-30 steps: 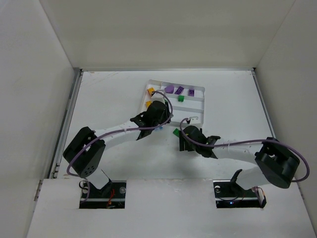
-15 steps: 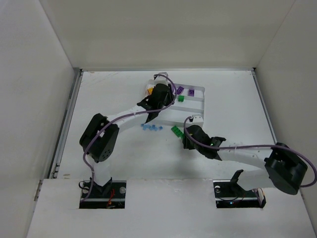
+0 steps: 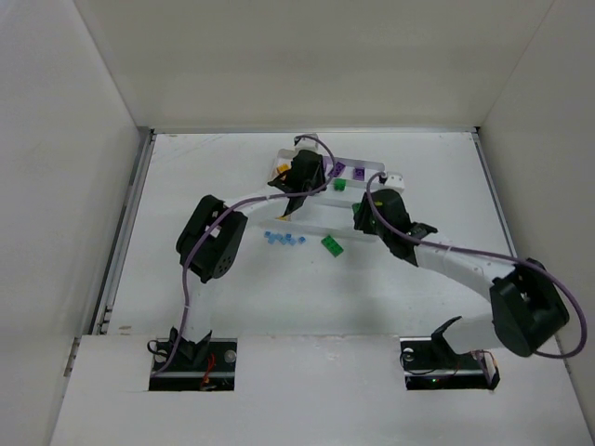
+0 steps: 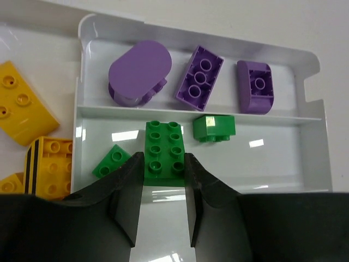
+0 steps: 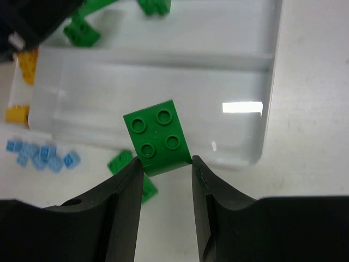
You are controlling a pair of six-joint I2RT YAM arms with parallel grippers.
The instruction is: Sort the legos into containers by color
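The white tray (image 3: 316,219) lies at the table's far middle. My left gripper (image 3: 305,177) is over it; in the left wrist view the gripper (image 4: 162,164) is shut on a green eight-stud brick (image 4: 163,147), low in the middle strip beside a green plate (image 4: 112,161) and a small green brick (image 4: 214,127). Three purple bricks (image 4: 199,77) fill the far strip, and yellow bricks (image 4: 22,109) the end section. My right gripper (image 3: 361,216) is shut on a green four-stud brick (image 5: 157,136), held tilted above the tray's near edge (image 5: 256,158).
Several pale blue bricks (image 3: 284,240) lie on the table just in front of the tray, also in the right wrist view (image 5: 41,154). One green brick (image 3: 331,245) lies beside them. White walls enclose the table.
My left gripper has moved from near the blue bricks away over the tray. My right gripper has risen from the table by the green bricks and moved to the tray's near edge with one.
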